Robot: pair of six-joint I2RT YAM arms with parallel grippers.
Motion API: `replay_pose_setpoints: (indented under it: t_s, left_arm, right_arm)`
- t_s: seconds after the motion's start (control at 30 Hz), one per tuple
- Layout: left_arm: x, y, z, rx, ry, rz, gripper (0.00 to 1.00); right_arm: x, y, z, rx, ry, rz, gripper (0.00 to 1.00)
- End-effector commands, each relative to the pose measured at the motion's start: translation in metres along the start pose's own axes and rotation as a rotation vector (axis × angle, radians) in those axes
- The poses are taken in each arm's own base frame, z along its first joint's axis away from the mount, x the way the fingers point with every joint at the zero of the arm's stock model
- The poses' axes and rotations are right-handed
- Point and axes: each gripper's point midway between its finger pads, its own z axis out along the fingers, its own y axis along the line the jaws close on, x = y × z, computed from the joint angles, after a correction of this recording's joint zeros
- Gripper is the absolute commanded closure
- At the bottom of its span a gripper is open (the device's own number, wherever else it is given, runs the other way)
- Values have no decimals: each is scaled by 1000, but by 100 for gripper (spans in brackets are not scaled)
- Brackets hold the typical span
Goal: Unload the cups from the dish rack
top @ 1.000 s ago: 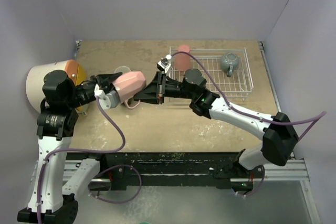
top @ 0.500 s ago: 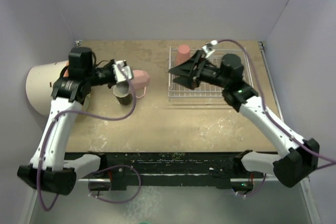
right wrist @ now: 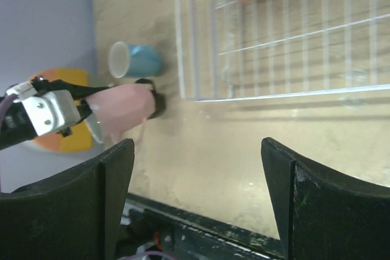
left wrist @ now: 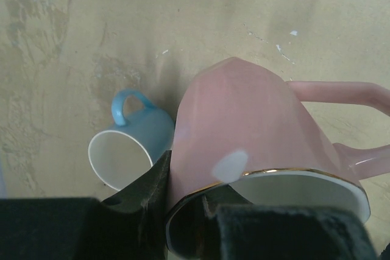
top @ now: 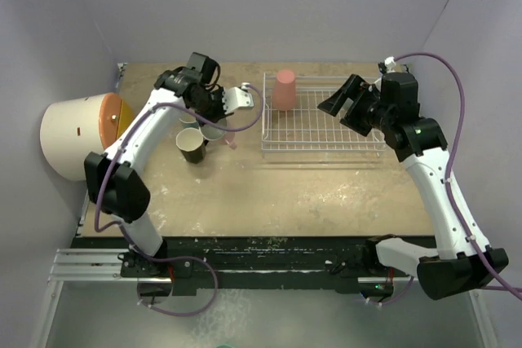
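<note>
My left gripper (top: 218, 120) is shut on the rim of the pale pink mug (left wrist: 250, 126), one finger inside it and one outside, low over the table left of the dish rack (top: 322, 132). The light blue mug (left wrist: 131, 150) stands just beside the pink one, and the black mug (top: 192, 146) stands in front of them. A salmon-red tumbler (top: 284, 90) stands upside down in the rack's far left corner. My right gripper (top: 338, 99) hangs open over the right part of the rack, with nothing between its fingers (right wrist: 116, 168).
A large cream drum (top: 69, 136) with an orange lid lies on its side at the left edge. The rack's wire floor (right wrist: 292, 35) shows bare in the right wrist view. Purple walls close in the back and sides.
The right gripper let go of the pink mug, opened, and swung back right over the rack. The left arm carried the pink mug back and lowered it beside the blue and black mugs.
</note>
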Motion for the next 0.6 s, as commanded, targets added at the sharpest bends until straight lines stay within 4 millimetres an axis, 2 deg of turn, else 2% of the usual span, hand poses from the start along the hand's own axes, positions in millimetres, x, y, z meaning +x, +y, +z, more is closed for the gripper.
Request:
replay_pose_setpoints:
  t_s: [0.0, 0.17, 0.3, 0.43, 0.57]
  left_arm:
    - [-16, 19, -1, -34, 36, -6, 100]
    - [-22, 24, 31, 15, 48, -7, 100]
    - [-16, 27, 63, 60, 84, -21, 100]
    - [-9, 26, 91, 98, 104, -40, 100]
    - [-3, 25, 116, 126, 120, -44, 100]
  right_arm:
    - [-12, -37, -10, 171, -53, -71, 14]
    - [-26, -71, -9, 342, -121, -105, 13]
    - [-39, -96, -6, 478, -173, -144, 12]
    - [-50, -115, 3, 583, -192, -186, 12]
    - [-61, -125, 17, 639, -200, -233, 12]
